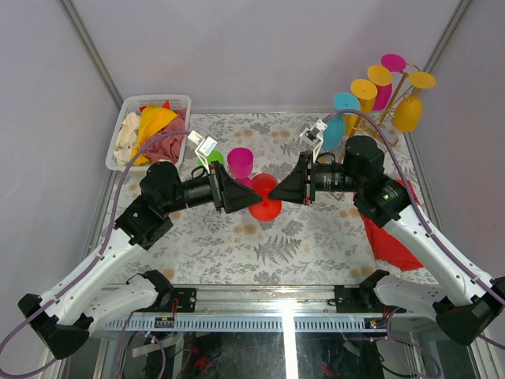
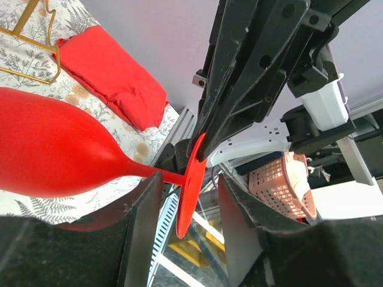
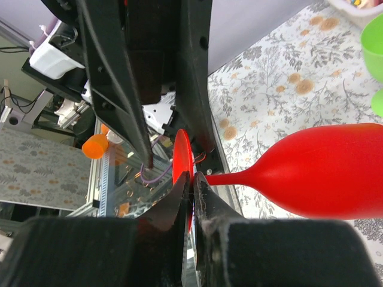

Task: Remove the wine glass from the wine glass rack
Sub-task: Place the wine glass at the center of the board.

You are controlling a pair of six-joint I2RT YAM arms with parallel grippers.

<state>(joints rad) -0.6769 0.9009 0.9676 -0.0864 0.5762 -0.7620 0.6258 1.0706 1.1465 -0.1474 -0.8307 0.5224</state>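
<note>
1. Handing over, top view: glass (image 1: 266, 204) is off the rack (image 1: 392, 99) and held in the air above mid-surface (image 1: 316, 245), between the two arms. Rack stands far right, well apart, with other glasses (image 1: 371, 91) hanging on it. Both arms reach inward with forearms roughly level, left pincer (image 1: 246, 196) and right pincer (image 1: 278, 192) nose to nose.
2. Left wrist view: left pincer half-wide, fingers (image 2: 140, 227) either side of the foot (image 2: 190, 179) and stem (image 2: 155, 173). Gaps show on both sides and nothing is gripped. Glass lies sideways, bowl (image 2: 48, 143) to the left.
3. Right wrist view: right pincer narrow, clamped on the foot's rim. Stem and bowl stick out to the right.
4. Judged step: removal done, transfer pending. Next move calls for the left pincer to pinch the stem firmly before the right lets go. The thin foot may slip.
</note>
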